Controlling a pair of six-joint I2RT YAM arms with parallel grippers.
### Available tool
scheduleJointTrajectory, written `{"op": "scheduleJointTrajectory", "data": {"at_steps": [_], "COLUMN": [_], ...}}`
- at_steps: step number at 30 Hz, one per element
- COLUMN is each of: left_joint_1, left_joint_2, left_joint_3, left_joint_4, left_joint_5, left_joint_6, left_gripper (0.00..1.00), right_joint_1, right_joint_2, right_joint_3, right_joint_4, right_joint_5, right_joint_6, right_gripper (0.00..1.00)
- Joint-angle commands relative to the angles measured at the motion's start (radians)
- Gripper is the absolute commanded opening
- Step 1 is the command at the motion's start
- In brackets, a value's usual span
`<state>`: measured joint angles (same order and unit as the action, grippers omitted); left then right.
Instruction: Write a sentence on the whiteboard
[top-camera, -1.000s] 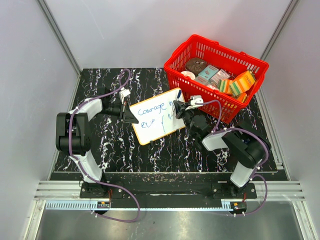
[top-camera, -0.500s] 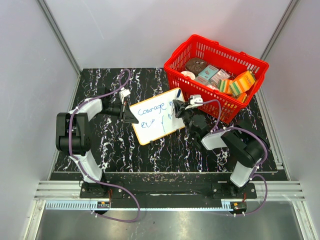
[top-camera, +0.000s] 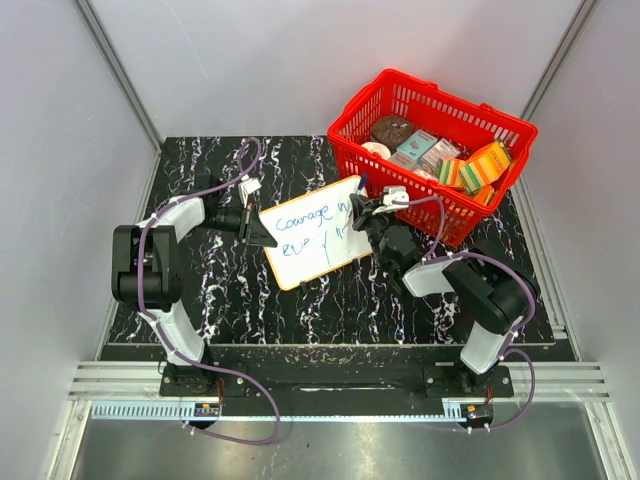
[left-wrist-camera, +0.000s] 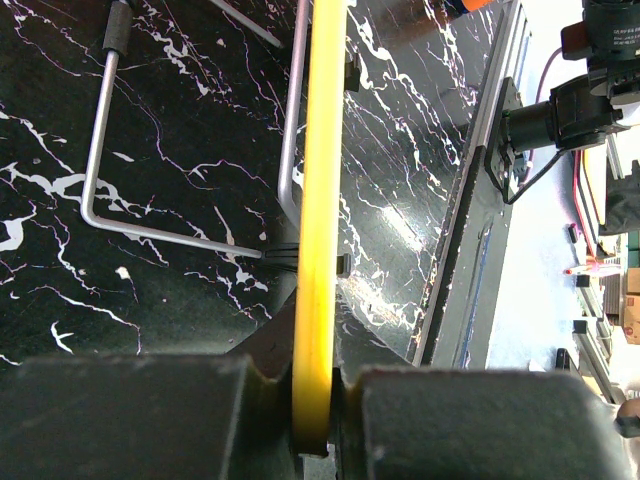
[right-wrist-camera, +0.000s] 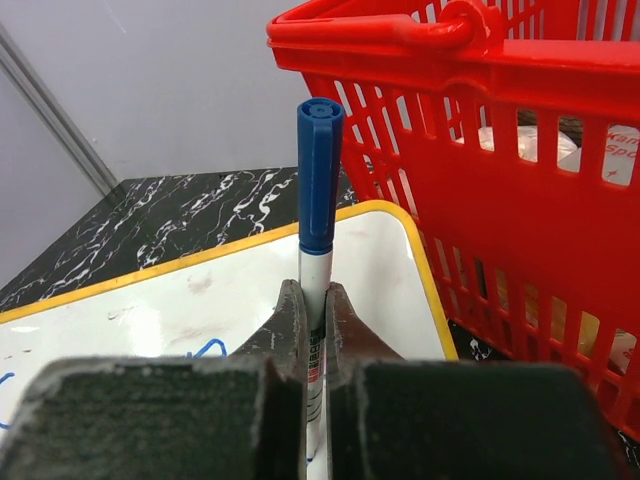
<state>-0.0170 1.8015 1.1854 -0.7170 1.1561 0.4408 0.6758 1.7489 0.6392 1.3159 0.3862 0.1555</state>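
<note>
We clamp the whiteboard (top-camera: 308, 262) edge in our left pincer (top-camera: 258, 230), the blue marker (right-wrist-camera: 320, 180) in our right pincer (right-wrist-camera: 312, 330).

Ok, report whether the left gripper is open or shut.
Shut: the left gripper clamps the whiteboard by its yellow rim, no gap showing.

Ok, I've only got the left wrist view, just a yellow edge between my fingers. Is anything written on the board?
Observer: Yes, the whiteboard carries the sentence in blue, two lines, the first reading "Courage in".
Operator: And the right gripper?
Observer: The right gripper is shut on a marker, its blue end pointing away from the wrist.
Operator: Anything close by?
Observer: A red basket stands right beside the board's far corner.
</note>
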Motion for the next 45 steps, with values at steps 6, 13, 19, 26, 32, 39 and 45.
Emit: {"op": "scheduleJointTrajectory", "data": {"at_steps": [6, 13, 19, 26, 32, 39, 45], "left_joint_1": [-0.009, -0.009, -0.009, -0.009, -0.009, -0.009, -0.009], "left_joint_2": [-0.022, -0.021, -0.019, -0.016, -0.016, -0.021, -0.024], "left_joint_3": [0.005, 0.006, 0.008, 0.011, 0.011, 0.008, 0.010], "left_joint_4": [0.010, 0.010, 0.010, 0.010, 0.008, 0.010, 0.011], "left_joint_5": [-0.188, -0.190, -0.190, -0.190, -0.191, -0.193, -0.191], "left_joint_6": [0.081, 0.079, 0.079, 0.078, 0.076, 0.076, 0.076], "left_gripper": [0.00, 0.00, 0.00, 0.00, 0.00, 0.00, 0.00], "right_joint_1": [-0.010, -0.010, -0.009, -0.010, -0.012, -0.010, -0.012], "right_joint_2": [0.015, 0.023, 0.029, 0.026, 0.020, 0.003, -0.023], "right_joint_3": [0.057, 0.048, 0.014, -0.032, -0.062, -0.055, -0.026], "right_joint_4": [0.172, 0.151, 0.131, 0.123, 0.123, 0.131, 0.126], "right_joint_5": [-0.018, -0.058, -0.061, -0.040, -0.012, 0.054, 0.065], "right_joint_6": [-0.024, 0.025, 0.079, 0.102, 0.110, 0.078, 0.032], "right_gripper": [0.00, 0.00, 0.00, 0.00, 0.00, 0.00, 0.00]}}
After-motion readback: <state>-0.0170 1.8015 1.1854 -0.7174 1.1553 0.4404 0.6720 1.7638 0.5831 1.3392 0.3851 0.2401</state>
